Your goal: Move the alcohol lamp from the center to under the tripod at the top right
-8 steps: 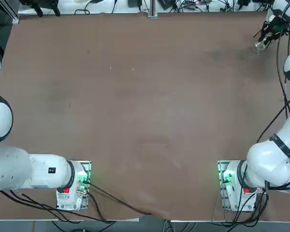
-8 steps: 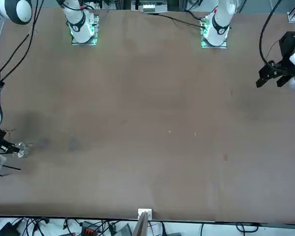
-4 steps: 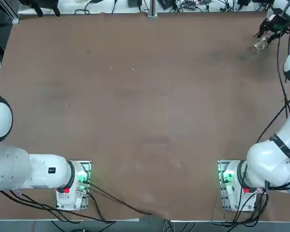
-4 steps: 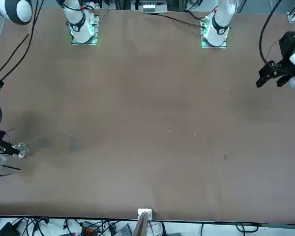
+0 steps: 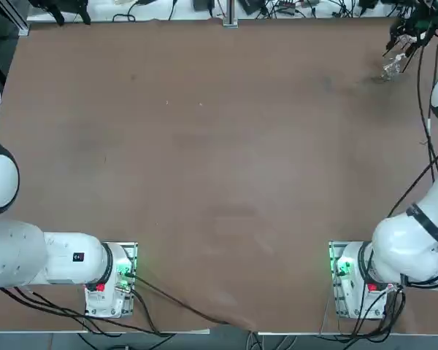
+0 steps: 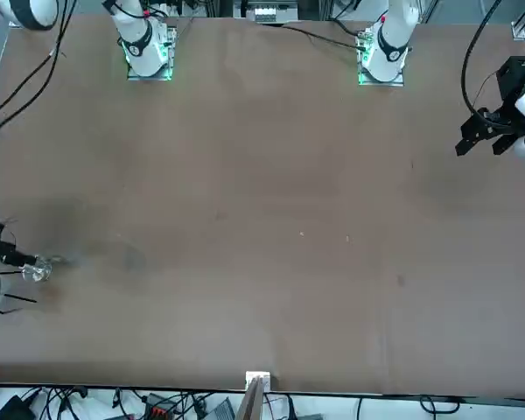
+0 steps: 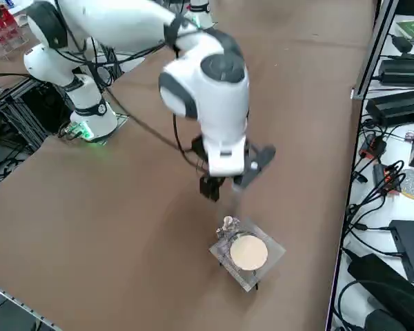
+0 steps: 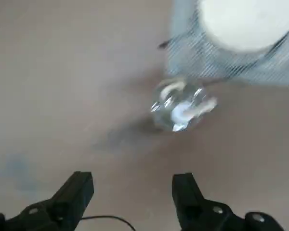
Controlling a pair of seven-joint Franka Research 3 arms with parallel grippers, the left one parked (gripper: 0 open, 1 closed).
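Observation:
The alcohol lamp [image 7: 228, 223], small clear glass, stands on the table at the near edge of the tripod [image 7: 248, 252], a wire-mesh square with a round whitish top on thin dark legs. The lamp [image 8: 181, 108] touches the mesh's edge, beside the round top rather than beneath it. My right gripper [image 7: 224, 185] hangs above and just behind the lamp, open, with nothing between its fingers [image 8: 75, 193]. From overhead the lamp [image 5: 391, 67] sits at the far right corner, the gripper [image 5: 398, 38] beyond it. In the front view the lamp [image 6: 39, 271] is at the left edge.
The table's far edge [image 7: 364, 62] runs close behind the tripod, with black boxes [image 7: 403, 107] and cables on the shelf beyond. The right arm's cables [image 5: 423, 102] hang along the table's right side. The brown tabletop [image 5: 219, 146] stretches bare toward the left.
The right gripper has opened and let go of the lamp, then drawn back and up from it. The lamp stays at the tripod's edge.

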